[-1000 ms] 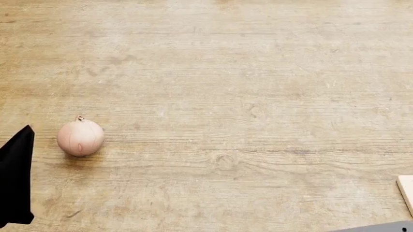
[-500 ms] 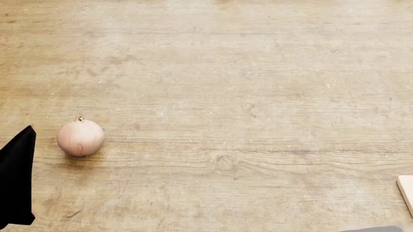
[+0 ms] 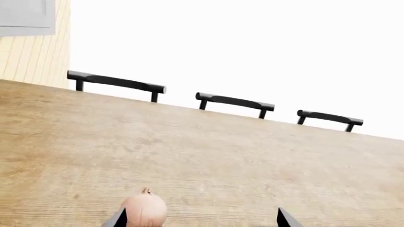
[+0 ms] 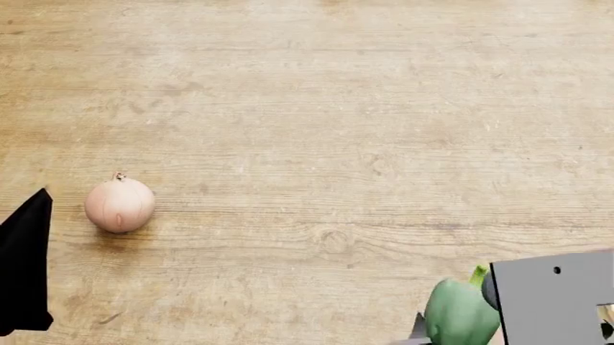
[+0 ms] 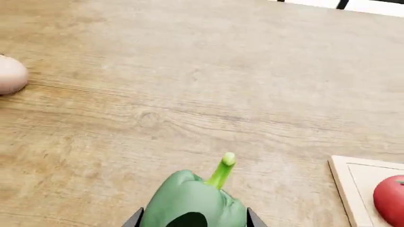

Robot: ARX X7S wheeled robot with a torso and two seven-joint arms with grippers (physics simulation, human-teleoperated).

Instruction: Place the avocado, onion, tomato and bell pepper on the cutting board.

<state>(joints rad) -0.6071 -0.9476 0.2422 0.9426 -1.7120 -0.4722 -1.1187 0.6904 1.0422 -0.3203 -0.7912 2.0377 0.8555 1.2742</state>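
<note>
Counter: a wide wooden counter (image 4: pixel 336 129) with pale, weathered grain fills the head view.
Room: past the counter's far edge stand three black chair backs (image 3: pixel 233 101) against a plain white background; a strip of yellowish panelled wall (image 3: pixel 31 56) shows at one side.
Onion: the onion (image 4: pixel 119 204) sits on the counter at the left, its small dry tip pointing up and slightly away.
Bell pepper: the bell pepper (image 5: pixel 192 202) is at the near right, above the counter, its long axis running toward the far side, with the light-green stem (image 5: pixel 222 169) pointing far and upward.
Cutting board: only a corner of the cutting board (image 5: pixel 353 182) shows, at the near right in the right wrist view; the tomato (image 5: pixel 390 198) lies on it.
Right gripper: the right gripper (image 5: pixel 192 218) has its fingers closed around the bell pepper, one at each side.
Left gripper: the left gripper (image 3: pixel 198 220) has its fingers spread wide, just near of the onion, which sits close to one fingertip.
</note>
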